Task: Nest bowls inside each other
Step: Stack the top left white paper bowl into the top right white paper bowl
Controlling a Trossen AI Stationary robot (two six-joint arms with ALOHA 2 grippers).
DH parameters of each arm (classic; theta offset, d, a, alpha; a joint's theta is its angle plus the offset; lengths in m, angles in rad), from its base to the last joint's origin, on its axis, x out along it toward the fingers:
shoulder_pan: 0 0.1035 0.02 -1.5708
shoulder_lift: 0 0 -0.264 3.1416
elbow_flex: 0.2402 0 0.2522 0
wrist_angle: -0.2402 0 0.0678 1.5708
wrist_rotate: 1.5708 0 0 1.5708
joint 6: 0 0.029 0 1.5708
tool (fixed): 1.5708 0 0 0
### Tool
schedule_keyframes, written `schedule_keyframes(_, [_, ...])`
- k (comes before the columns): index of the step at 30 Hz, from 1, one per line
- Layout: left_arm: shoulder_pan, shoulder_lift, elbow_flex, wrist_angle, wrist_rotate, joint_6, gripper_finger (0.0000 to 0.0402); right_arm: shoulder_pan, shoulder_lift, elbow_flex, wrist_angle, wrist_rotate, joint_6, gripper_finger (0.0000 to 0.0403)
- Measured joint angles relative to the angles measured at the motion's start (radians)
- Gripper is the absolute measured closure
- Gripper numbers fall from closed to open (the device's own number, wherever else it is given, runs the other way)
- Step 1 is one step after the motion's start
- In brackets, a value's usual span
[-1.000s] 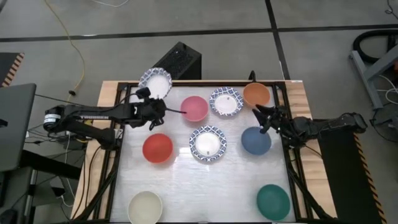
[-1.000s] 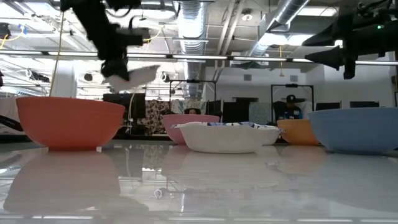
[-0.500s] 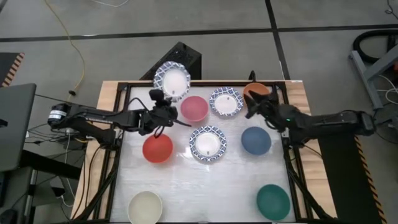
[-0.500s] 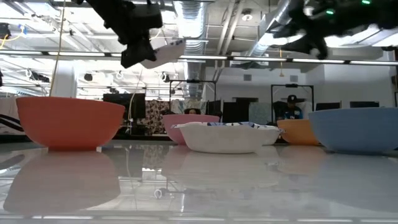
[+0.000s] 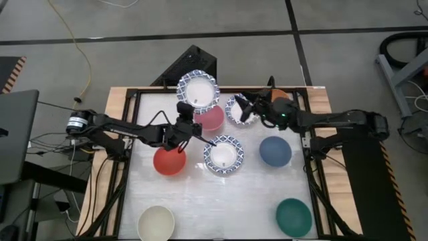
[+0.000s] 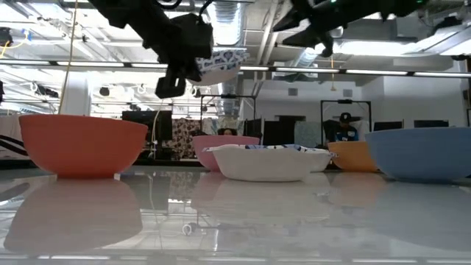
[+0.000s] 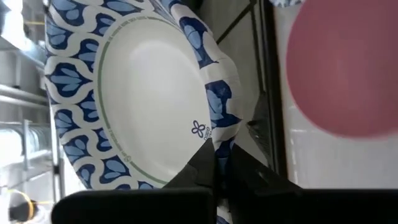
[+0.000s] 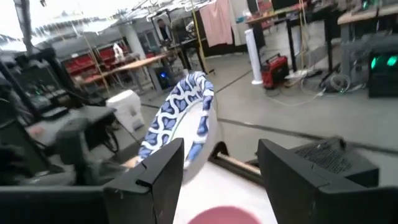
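Observation:
My left gripper (image 5: 186,110) is shut on a white bowl with a blue patterned rim (image 5: 198,91), held in the air over the far side of the pink bowl (image 5: 211,119). My right gripper (image 5: 245,107) hangs open above a second patterned bowl (image 5: 239,112), touching nothing. A third patterned bowl (image 5: 223,154) stands mid-table. Around them stand red (image 5: 169,159), blue (image 5: 275,151), teal (image 5: 293,215) and cream (image 5: 156,221) bowls. The orange bowl (image 5: 279,97) is partly hidden by my right arm. My left gripper pinches the patterned bowl's rim (image 7: 217,134) between its two fingers, on the bowl's near side. The rim buckles where the fingers (image 7: 245,171) meet it. The fingers come roughly level from the table's near side. The bowl is lifted clear and tilted, its inside facing up.
A black frame (image 5: 134,100) runs along the table's edges. A dark box (image 5: 194,63) stands past the far edge. In the low view the red bowl (image 6: 81,143) and the blue bowl (image 6: 423,151) stand nearest. Bare tabletop (image 5: 221,201) lies between the cream and teal bowls.
My left gripper has carried the patterned bowl from the far left corner toward the right, to above the pink bowl, and its wrist has rolled. My right gripper has risen from beside the blue bowl and gone left to above the far patterned bowl, staying open.

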Motion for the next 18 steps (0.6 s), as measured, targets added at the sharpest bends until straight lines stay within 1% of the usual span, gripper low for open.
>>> schedule_keyframes(5, [-0.005, 0.047, 0.0, 0.119, -0.048, 0.09, 0.0401, 0.0, 0.134, 0.075, -0.005, 0.0, -0.071, 0.0178])
schedule_keyframes(11, [-0.006, 0.072, 0.0, 0.135, -0.046, 0.104, 0.0401, -0.007, 0.225, 0.165, -0.001, 0.001, -0.136, 0.0178])
schedule_keyframes(14, [-0.006, 0.071, 0.0, 0.146, -0.04, 0.087, 0.0401, -0.013, 0.258, 0.195, -0.006, 0.001, -0.148, 0.0178])
schedule_keyframes(16, [-0.006, 0.071, 0.0, 0.15, -0.055, 0.094, 0.0401, -0.018, 0.277, 0.208, -0.009, 0.002, -0.149, 0.0178])
schedule_keyframes(18, [-0.006, 0.071, 0.0, 0.154, -0.061, 0.099, 0.0401, -0.028, 0.296, 0.216, -0.008, 0.032, -0.151, 0.0178])
